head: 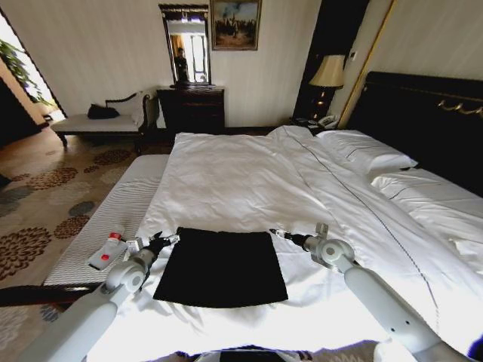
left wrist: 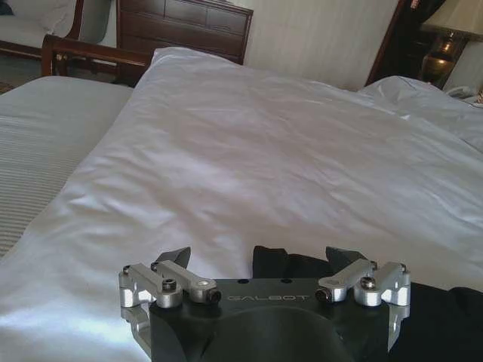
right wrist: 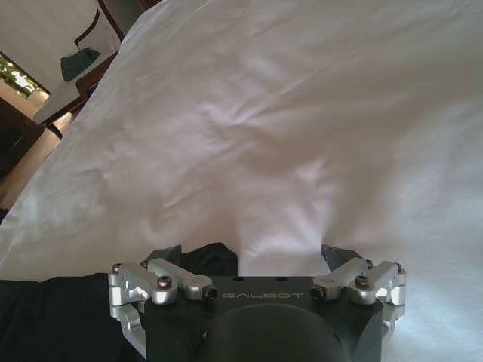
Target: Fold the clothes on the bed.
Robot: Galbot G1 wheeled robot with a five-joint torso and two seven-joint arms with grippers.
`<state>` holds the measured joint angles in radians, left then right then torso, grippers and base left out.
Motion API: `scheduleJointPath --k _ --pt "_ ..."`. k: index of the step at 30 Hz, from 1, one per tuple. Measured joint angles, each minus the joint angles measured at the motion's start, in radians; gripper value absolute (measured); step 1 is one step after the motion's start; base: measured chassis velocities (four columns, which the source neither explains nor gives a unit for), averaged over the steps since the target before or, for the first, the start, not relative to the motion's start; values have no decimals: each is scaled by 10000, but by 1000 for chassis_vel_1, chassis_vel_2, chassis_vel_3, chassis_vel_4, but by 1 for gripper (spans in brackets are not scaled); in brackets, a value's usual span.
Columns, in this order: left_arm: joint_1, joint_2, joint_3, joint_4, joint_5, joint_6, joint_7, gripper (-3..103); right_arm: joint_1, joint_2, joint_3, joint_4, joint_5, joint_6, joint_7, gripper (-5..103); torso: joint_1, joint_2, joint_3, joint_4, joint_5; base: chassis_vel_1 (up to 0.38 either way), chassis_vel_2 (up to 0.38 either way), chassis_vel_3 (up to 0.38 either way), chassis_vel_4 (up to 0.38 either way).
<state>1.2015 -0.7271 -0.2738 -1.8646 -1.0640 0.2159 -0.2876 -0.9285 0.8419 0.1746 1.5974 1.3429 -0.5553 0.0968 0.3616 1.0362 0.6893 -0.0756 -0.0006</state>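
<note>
A: Black cotton, folded: the T-shirt (head: pixel 221 266) lies as a flat, roughly rectangular panel on the white duvet at the near end of the bed (head: pixel 249 181). Its far edge is straight, its sides flare slightly toward the near edge, and no lettering shows on the upper face.

B: Position of the left tool (head: pixel 167 240)?

A: At the far left corner of the shirt, low over the duvet. In the left wrist view the left tool (left wrist: pixel 259 256) has its fingers (left wrist: pixel 175 257) spread apart, with a fold of black cloth (left wrist: pixel 290 265) lying between them, not pinched.

B: And the right tool (head: pixel 278 234)?

A: At the far right corner, just off the cloth edge. In the right wrist view the right tool (right wrist: pixel 253 253) also stands with fingers (right wrist: pixel 337 255) apart; black fabric (right wrist: pixel 204 259) lies beside one finger, white duvet (right wrist: pixel 272 136) beside the other.

B: Surroundings?

A: Pillows (head: pixel 367 151) against a dark headboard (head: pixel 423 113); a striped bench (head: pixel 121 219) along the left of the bed, carrying a small white-and-red object (head: pixel 109 252).
</note>
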Motion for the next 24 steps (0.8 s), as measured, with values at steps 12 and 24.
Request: scheduleJointPath --k 12,24 --pt "164 176 -185 -213 -121 -6 -84 100 376 452 -603 -132 -74 -120 -35 100 0 1 0 1 -1 0 0 0 0" --pt "149 152 -270 -100 -222 -12 -154 100 527 656 -883 -308 -251 -132 -63 89 0 1 0 0 0 0 0 0 0"
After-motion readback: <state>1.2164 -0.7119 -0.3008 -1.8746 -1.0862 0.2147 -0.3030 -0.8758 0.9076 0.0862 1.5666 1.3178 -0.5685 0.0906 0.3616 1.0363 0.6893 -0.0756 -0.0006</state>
